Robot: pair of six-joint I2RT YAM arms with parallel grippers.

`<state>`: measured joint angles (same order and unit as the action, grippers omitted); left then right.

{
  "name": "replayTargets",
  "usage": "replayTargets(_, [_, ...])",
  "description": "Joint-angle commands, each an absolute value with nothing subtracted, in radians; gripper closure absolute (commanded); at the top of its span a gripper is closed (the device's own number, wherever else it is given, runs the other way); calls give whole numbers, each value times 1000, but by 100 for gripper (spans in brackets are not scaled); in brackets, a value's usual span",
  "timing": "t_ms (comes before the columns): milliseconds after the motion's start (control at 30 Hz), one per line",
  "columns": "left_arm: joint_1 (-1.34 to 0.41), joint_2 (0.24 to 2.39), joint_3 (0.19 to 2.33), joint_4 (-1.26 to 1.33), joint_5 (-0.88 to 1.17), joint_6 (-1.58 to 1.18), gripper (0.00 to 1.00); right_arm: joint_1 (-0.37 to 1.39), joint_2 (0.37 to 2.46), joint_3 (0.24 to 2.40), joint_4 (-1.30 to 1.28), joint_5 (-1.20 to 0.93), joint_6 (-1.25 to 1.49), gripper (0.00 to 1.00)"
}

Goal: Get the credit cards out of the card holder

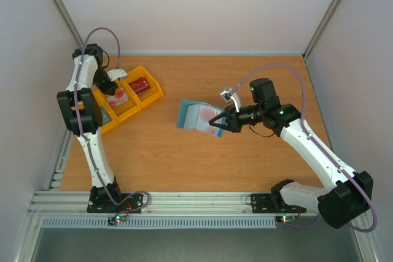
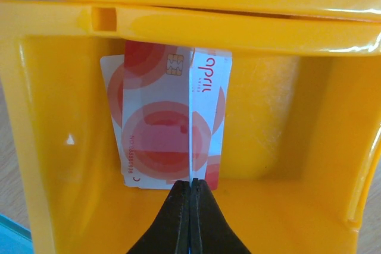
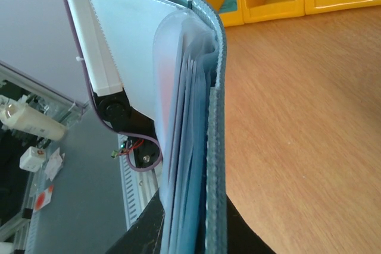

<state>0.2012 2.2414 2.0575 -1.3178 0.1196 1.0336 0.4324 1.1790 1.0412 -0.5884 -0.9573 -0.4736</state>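
the brown wooden table point(image 1: 184, 157) has pale walls point(image 1: 184, 10) close on three sides. the yellow plastic tray with three bins point(image 1: 153, 93) sits by the far left edge. the small slate-blue soft card holder point(image 1: 191, 115) is near the middle of the table, well apart from the tray, with a wide stretch of wood between them. the right gripper point(image 1: 216, 122) has its jaws squeezed on the card holder, one dark finger on each side. the left gripper point(image 1: 115, 93) is over the tray's middle bin, with its jaws pressed tight together. the left wrist view shows what the top view also does: flat red and white credit cards point(image 2: 161, 129) are in that bin, and the finger tips are above them. i cannot tell if a thin card is pinched there. the right wrist view shows the card holder point(image 3: 214, 117) from its edge, open a little, with thin pockets and a pink tint inside.
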Motion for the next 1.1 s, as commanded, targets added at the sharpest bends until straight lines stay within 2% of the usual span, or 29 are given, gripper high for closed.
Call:
replayTargets(0, [204, 2280, 2094, -1325, 92, 1052, 100, 428, 1189, 1075, -593, -993, -489, 97])
replayTargets(133, [204, 2284, 2094, -1297, 76, 1042, 99, 428, 1192, 1077, -592, -997, -487, 97])
replayTargets(367, [204, 2266, 2088, -1197, 40, 1004, 77, 428, 1196, 1076, -594, -1005, -485, 96])
replayTargets(633, [204, 2208, 2066, -1105, 67, 986, 72, 428, 1197, 1077, -596, -1013, -479, 96])
replayTargets(733, [204, 2167, 2077, -1131, 141, 980, 72, 428, 1194, 1080, -603, -996, -478, 96])
replayTargets(867, [204, 2063, 2092, -1234, 377, 958, 68, 429, 1192, 1089, -609, -970, -461, 96])
replayTargets(933, [203, 1989, 2084, -1267, 516, 931, 61, 428, 1192, 1096, -615, -936, -448, 96])
replayTargets(967, [201, 1947, 2074, -1273, 577, 915, 52, 428, 1192, 1099, -615, -921, -438, 96])
replayTargets(1033, [192, 1865, 2033, -1278, 688, 854, 17, 429, 1193, 1108, -615, -886, -408, 96])
replayTargets(1067, [186, 1824, 2014, -1286, 736, 835, 5, 430, 1195, 1113, -615, -864, -389, 96])
